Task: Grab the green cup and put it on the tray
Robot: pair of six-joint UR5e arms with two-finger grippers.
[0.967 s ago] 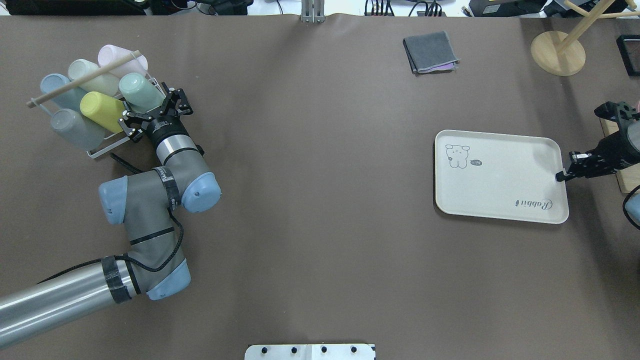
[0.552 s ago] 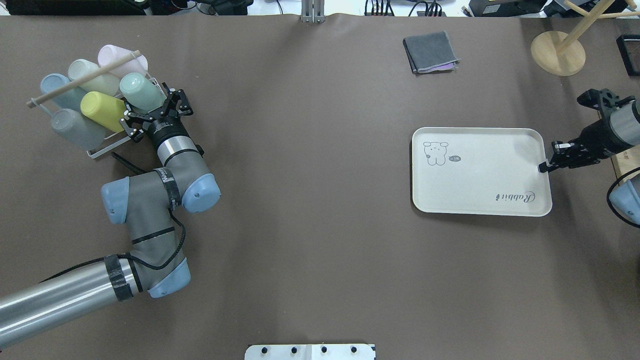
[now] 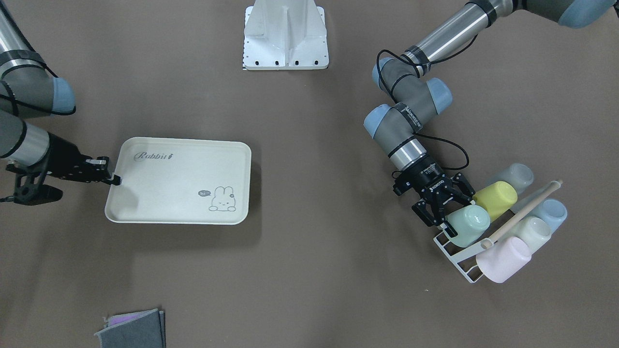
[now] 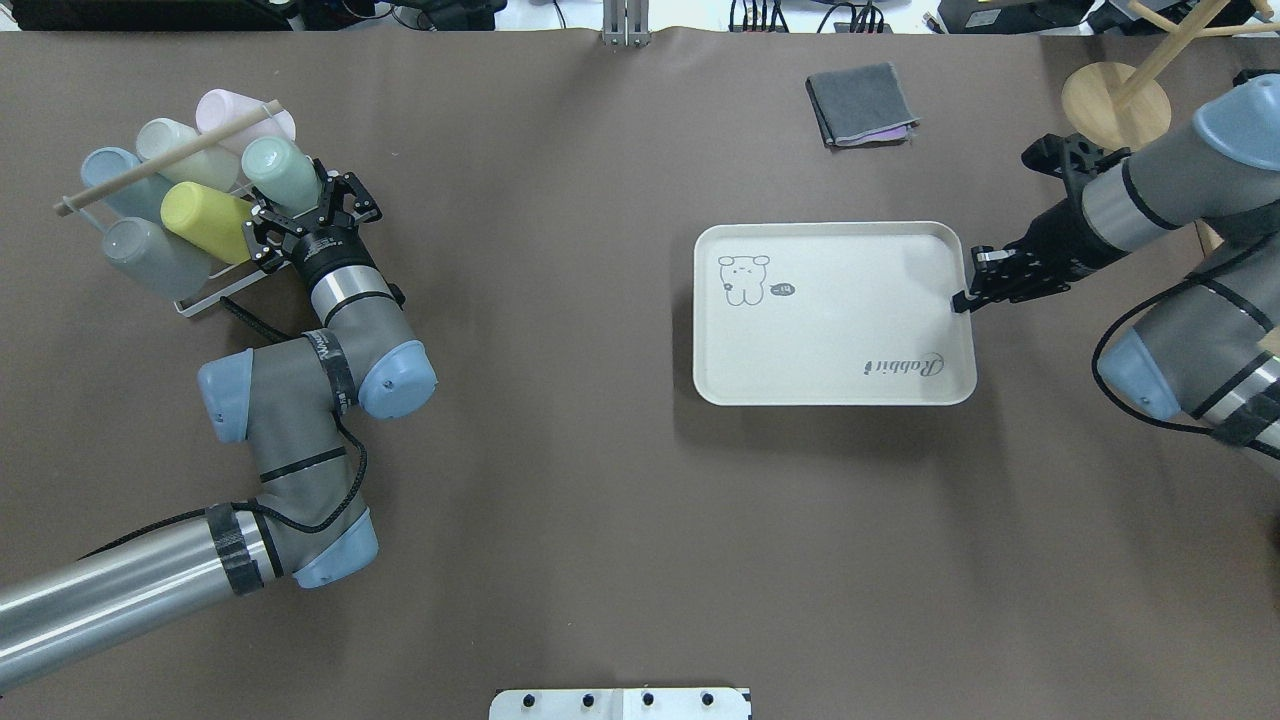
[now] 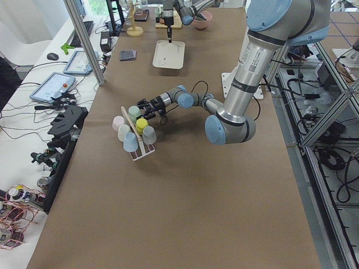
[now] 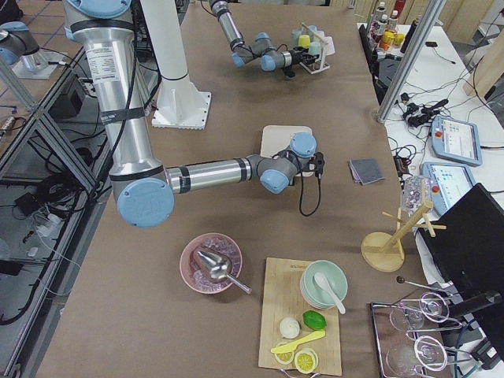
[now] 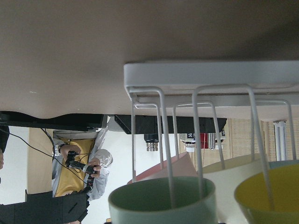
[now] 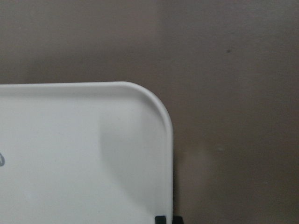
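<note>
The pale mint-green cup (image 4: 270, 165) lies tilted in a white wire rack (image 4: 205, 295) at the table's left, mouth toward my left gripper (image 4: 310, 202). That gripper is open, with a finger on each side of the cup's mouth end (image 3: 465, 224). In the left wrist view the cup's rim (image 7: 161, 201) fills the bottom edge and no fingers show. The cream tray (image 4: 830, 330) with the bunny and "Rabbit" script is held up off the table, right of centre. My right gripper (image 4: 962, 298) is shut on the tray's right rim (image 8: 169, 154); its fingertips (image 8: 161, 219) show at that view's bottom.
The rack also holds a yellow cup (image 4: 205, 218), grey-blue cups (image 4: 150, 255), a cream and a pink cup under a wooden bar (image 4: 165, 158). A folded grey cloth (image 4: 860, 103) and a round wooden stand (image 4: 1115, 105) sit at the far right.
My right gripper has lifted and carried the tray leftward and a little away from the robot, toward the table's centre. My left gripper has begun to close around the green cup's mouth.
</note>
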